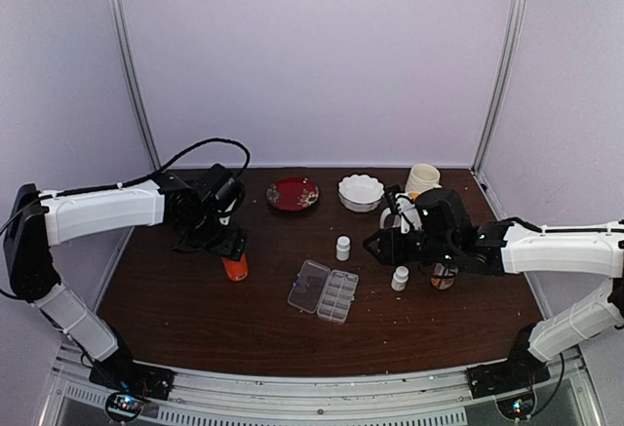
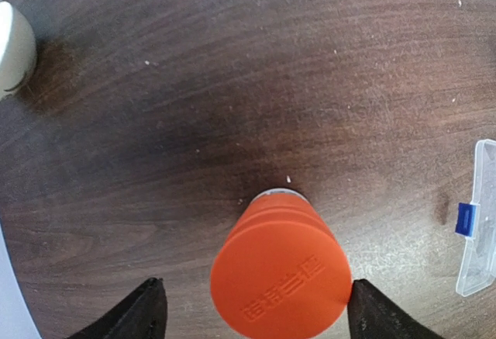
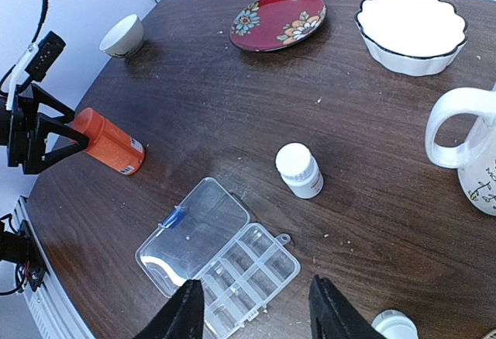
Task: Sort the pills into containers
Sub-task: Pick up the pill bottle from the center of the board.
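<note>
Left gripper [image 2: 254,299] spread astride the orange bottle [image 2: 279,273], one finger clear of it. My right gripper [image 3: 256,302] spread, empty, near the open pill box [image 3: 203,240]

Dark wood-grain table [image 2: 232,83], matt; clear glossy plastic pill box [image 3: 221,257]; matt orange cap [image 2: 279,277].

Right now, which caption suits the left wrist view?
Open left gripper straddles an orange bottle on the wooden table; pill box at right.
</note>
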{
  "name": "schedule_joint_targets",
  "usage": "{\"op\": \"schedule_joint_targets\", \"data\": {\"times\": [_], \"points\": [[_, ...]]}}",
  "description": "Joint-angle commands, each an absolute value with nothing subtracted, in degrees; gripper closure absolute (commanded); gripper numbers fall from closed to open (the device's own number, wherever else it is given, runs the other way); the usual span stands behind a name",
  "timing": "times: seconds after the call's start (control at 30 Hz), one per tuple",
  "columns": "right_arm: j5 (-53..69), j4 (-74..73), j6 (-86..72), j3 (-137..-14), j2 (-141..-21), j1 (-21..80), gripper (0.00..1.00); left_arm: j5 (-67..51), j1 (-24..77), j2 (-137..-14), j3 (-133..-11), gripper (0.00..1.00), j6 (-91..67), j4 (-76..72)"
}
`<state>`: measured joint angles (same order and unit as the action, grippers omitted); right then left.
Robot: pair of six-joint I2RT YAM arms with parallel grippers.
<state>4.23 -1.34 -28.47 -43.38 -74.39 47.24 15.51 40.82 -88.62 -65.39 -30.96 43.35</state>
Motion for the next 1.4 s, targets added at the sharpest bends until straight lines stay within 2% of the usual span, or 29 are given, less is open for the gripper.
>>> {"op": "schedule_joint_targets", "data": {"times": [0.0,0.33,0.47,0.67,0.87,1.1,1.37], "points": [[3.9,-1.6,-28.3,-44.0,-75.0,47.4,0.52,12.1,39.7,-90.5,-66.7,0.20,-29.2,41.0],[4.7,-1.1,-28.4,-44.4,-76.2,47.4,0.53,12.0,39.5,-91.2,-67.7,0.38,-28.8,41.0],[6.0,-0.8,-28.8,-44.6,-77.1,47.4,0.53,11.5,39.5,-91.5,-68.0,0.35,-28.8,41.2],[6.4,-0.6,-28.9,-44.5,-77.4,47.4,0.53,11.2,39.5,-90.8,-67.8,0.35,-28.8,41.2],[6.4,-0.7,-29.1,-44.4,-77.6,47.4,0.52,11.5,39.5,-89.8,-67.3,0.42,-28.9,41.1],[6.4,-0.7,-29.1,-44.3,-77.5,47.4,0.53,11.9,39.5,-90.4,-67.1,0.45,-28.8,40.7],[6.9,-0.2,-28.8,-43.7,-77.3,47.4,0.53,9.4,39.6,-87.6,-67.2,0.56,-27.7,39.6]]}}
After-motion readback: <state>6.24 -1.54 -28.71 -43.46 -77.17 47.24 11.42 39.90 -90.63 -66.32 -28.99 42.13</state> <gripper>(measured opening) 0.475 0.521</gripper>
